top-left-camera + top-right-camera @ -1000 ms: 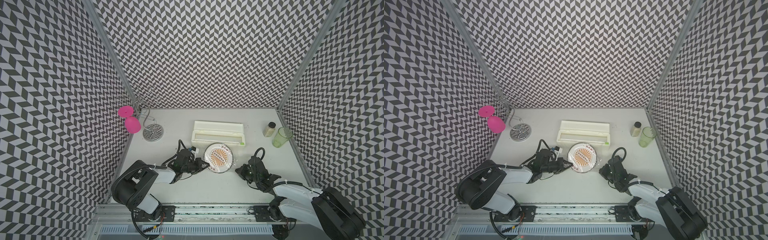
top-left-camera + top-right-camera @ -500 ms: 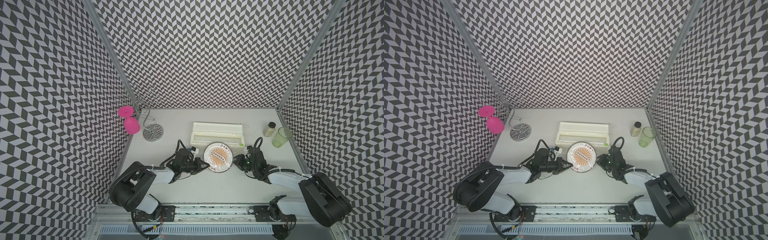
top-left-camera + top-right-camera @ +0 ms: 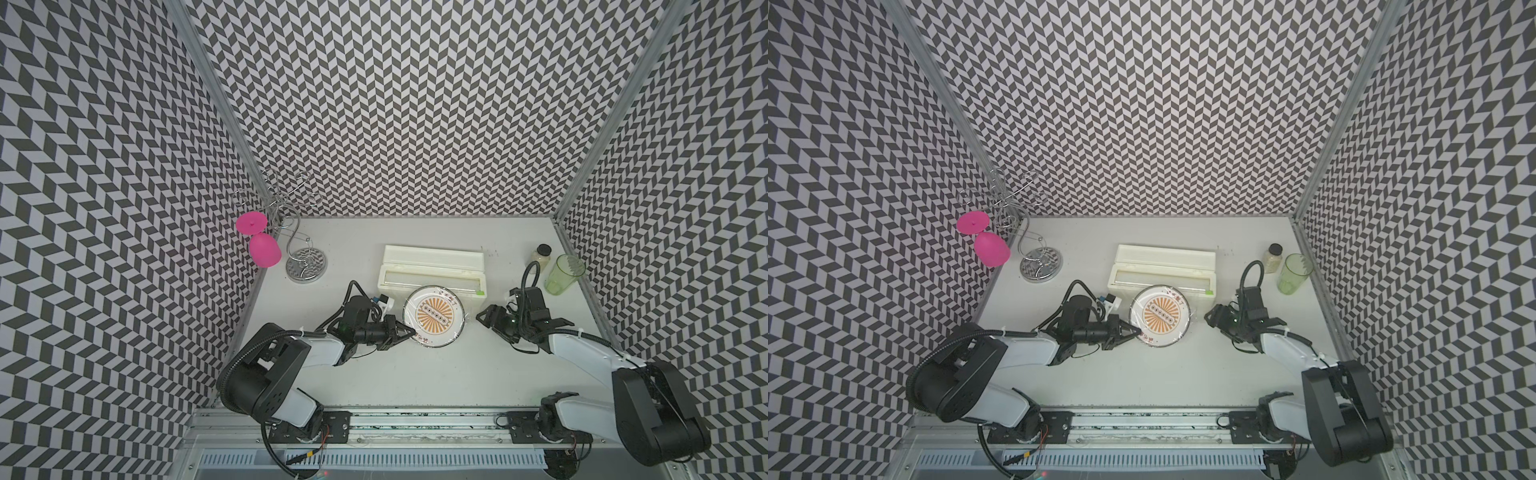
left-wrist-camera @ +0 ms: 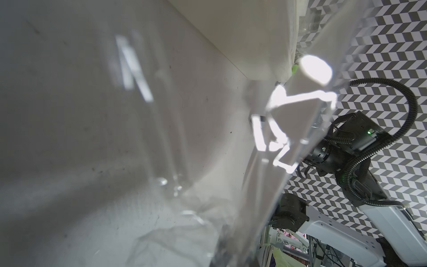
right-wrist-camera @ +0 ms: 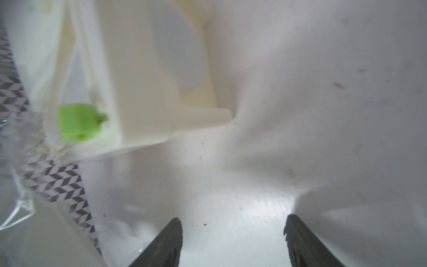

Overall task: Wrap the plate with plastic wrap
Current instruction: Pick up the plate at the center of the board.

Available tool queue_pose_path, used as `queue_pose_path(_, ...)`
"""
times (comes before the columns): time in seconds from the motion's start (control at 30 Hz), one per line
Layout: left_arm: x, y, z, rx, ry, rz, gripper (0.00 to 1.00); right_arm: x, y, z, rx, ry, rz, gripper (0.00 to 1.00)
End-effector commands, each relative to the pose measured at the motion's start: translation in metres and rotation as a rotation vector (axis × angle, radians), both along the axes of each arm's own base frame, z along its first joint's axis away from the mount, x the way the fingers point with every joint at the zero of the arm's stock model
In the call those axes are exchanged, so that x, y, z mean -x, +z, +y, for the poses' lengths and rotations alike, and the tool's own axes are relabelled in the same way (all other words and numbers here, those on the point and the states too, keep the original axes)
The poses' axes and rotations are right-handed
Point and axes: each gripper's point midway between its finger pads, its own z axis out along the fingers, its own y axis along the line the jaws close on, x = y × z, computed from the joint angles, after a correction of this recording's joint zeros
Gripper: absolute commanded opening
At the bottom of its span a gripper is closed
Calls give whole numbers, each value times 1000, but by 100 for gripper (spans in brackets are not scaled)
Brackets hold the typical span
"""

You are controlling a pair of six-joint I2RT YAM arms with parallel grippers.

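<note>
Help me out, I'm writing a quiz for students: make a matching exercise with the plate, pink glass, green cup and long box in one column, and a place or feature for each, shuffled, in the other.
Things:
1. plate
2. pink glass
3. green cup
4. long box

Descriptions:
a. stands beside the small jar
b. has a green tab at one end
c. hangs from the wire rack
d. has an orange pattern in its middle

Pairs: 1-d, 2-c, 3-a, 4-b
</note>
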Motion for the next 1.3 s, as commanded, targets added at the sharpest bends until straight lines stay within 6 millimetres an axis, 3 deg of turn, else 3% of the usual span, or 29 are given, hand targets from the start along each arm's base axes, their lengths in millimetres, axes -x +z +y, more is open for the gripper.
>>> queue_pose_path(0.0, -3, 21, -5, 56, -40, -68, 0, 19, 5, -19, 97, -5, 52, 71)
queue_pose_path(0.07, -3, 21, -5, 54, -40, -68, 0, 18, 25, -19, 82, -17, 17, 71)
queue_pose_path(0.1, -3, 20, -5, 53, -39, -66, 0, 19, 39, -9, 28, 13, -5, 70)
queue_pose_path(0.2, -3, 19, -5, 50, -37, -64, 0, 27, 88, 40, -243, 107, -95, 69)
queue_pose_path(0.23, -2, 19, -5, 50, -39, -63, 0, 32, 97, 53, -292, 119, -102, 70)
queue_pose_path(0.33, -4, 23, -6, 53, -39, -72, 0, 48, 94, 83, -342, 148, -45, 71)
queue_pose_path(0.4, -4, 25, -8, 50, -42, -81, 0, 46, 87, 98, -368, 171, -22, 70)
queue_pose_path(0.63, 5, 22, -19, 39, -75, -78, 0, 14, 92, 146, -429, 239, -86, 53)
queue_pose_path(0.8, 10, 22, -24, 40, -89, -75, 0, 1, 112, 152, -542, 250, -234, 52)
queue_pose_path(0.93, 10, 25, -22, 39, -86, -80, 0, 2, 104, 136, -532, 240, -262, 52)
queue_pose_path(1.13, 10, 24, -21, 34, -81, -77, 0, 4, 101, 118, -515, 283, -304, 20)
queue_pose_path(1.2, 9, 25, -21, 33, -77, -82, 0, 5, 100, 114, -513, 274, -305, 23)
queue_pose_path(1.27, 9, 24, -20, 31, -76, -80, 0, 9, 97, 111, -515, 281, -290, 49)
